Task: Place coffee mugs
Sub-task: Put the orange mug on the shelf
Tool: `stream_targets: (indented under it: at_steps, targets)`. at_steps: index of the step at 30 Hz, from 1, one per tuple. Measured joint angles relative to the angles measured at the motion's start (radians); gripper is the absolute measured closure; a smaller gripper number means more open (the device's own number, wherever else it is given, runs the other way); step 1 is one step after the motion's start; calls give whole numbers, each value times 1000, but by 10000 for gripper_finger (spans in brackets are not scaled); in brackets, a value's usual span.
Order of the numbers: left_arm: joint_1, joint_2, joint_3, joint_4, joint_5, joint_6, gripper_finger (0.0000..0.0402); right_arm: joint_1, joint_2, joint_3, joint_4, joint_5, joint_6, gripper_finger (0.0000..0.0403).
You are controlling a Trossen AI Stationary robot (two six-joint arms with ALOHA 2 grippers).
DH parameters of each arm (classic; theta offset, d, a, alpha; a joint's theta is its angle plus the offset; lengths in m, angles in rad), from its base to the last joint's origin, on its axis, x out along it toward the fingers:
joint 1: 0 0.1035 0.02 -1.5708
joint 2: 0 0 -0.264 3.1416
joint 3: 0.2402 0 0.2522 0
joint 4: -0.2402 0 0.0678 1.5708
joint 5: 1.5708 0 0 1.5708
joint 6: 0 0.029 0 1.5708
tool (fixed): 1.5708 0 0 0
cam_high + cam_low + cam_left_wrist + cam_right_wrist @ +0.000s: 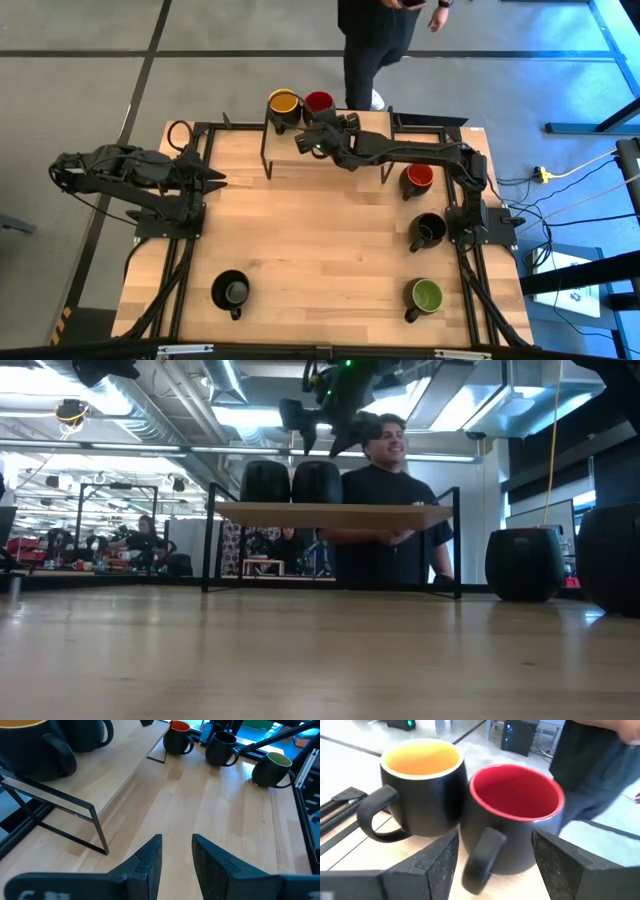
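Observation:
Two black mugs stand on their bases side by side on the wooden shelf at the table's far edge: the yellow-inside mug and the red-inside mug. My right gripper is open, just on the near side of the red mug and above it. Its fingers are either side of the mug's handle without touching it. The orange-red-inside mug, a black mug, the green-inside mug and another black mug stand on the table. My left gripper waits open at the table's left.
The shelf has thin black metal legs, with bare board to the right of the red mug. A person stands just beyond the table's far edge, behind the shelf. Bare tabletop lies between the arms.

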Motion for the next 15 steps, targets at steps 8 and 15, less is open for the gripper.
stream_targets:
  at_steps: [8, 15]
  targets:
    - [0, 0, 0, 0, 0, 0, 301, 8, 0, 185, -245, -3, 13, 164]
    - [0, 0, 0, -1, 0, 0, 301, 34, -23, 269, -412, -120, 50, 164]
